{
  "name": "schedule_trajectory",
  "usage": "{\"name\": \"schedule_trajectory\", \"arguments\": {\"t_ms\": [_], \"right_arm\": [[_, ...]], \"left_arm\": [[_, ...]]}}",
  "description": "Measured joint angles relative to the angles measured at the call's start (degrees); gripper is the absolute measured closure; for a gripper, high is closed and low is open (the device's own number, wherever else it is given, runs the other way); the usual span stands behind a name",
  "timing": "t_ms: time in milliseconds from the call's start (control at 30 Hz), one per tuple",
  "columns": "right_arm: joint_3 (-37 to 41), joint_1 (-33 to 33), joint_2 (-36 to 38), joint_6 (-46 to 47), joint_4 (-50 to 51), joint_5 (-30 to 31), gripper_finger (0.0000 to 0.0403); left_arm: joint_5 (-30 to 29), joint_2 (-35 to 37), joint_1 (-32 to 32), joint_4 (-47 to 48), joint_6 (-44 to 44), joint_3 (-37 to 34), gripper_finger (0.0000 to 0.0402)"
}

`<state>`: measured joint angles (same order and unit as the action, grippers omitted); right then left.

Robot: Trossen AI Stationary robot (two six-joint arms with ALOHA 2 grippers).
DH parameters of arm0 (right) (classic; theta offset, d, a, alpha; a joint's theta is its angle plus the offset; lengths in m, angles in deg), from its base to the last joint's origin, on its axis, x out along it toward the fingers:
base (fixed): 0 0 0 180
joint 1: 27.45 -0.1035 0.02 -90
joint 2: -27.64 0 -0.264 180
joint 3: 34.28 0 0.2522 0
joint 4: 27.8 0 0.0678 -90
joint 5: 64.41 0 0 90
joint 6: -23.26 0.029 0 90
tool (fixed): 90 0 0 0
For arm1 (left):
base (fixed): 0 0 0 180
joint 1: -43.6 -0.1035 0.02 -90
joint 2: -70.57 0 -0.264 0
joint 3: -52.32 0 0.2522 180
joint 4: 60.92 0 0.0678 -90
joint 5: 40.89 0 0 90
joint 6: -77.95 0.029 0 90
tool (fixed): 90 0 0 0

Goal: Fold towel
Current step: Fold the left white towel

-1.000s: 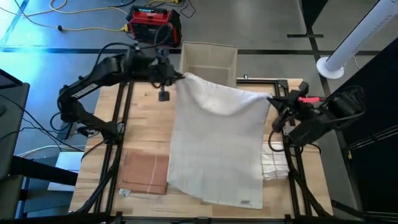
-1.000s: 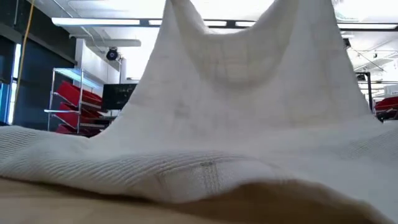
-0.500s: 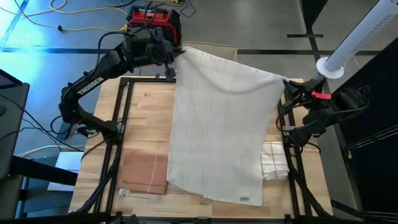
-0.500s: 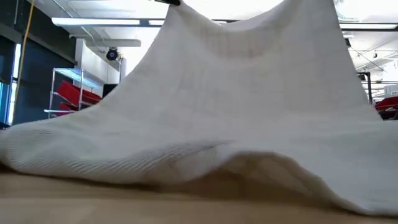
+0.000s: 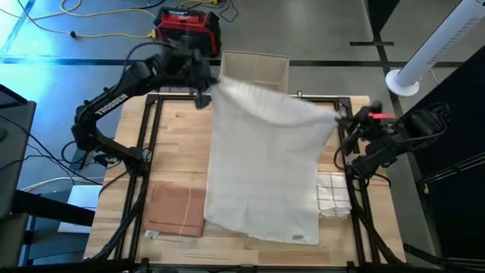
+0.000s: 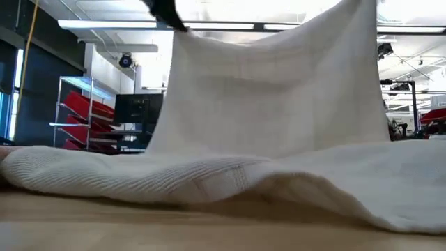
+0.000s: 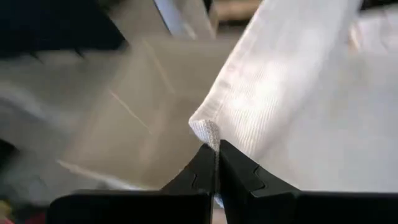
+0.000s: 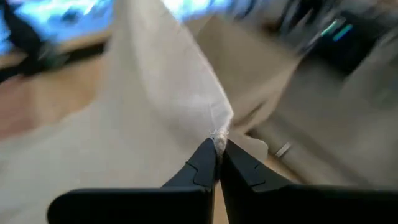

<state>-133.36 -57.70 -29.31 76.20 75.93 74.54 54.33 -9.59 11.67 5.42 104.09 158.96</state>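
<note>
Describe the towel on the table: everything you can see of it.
The towel is a large off-white cloth with a fine ribbed weave and a small sewn label near its front hem. Its far edge is lifted off the table and hangs stretched between two corners, one pinched in the shut left gripper, the other in the shut right gripper. The near part lies on the wooden top in soft ripples. On one side it overlaps a brown sheet, on the other it reaches a folded white cloth.

Wooden table [image 5: 178, 133], red box [image 5: 182, 26], folded cloths [image 5: 333, 199]
</note>
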Motion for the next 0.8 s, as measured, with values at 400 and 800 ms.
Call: {"name": "schedule_trajectory", "arguments": {"t_ms": [400,800], "right_arm": [[0.0,-4.0,-10.6,5.8,-4.7,-30.2,0.0403],[1.8,-7.2,-25.5,3.3,-8.9,-43.3,0.0403]], "left_arm": [[12.4,6.0,19.0,8.9,-13.1,-13.4,0.0401],[12.5,6.5,36.7,-10.0,-28.3,-29.5,0.0401]]}}
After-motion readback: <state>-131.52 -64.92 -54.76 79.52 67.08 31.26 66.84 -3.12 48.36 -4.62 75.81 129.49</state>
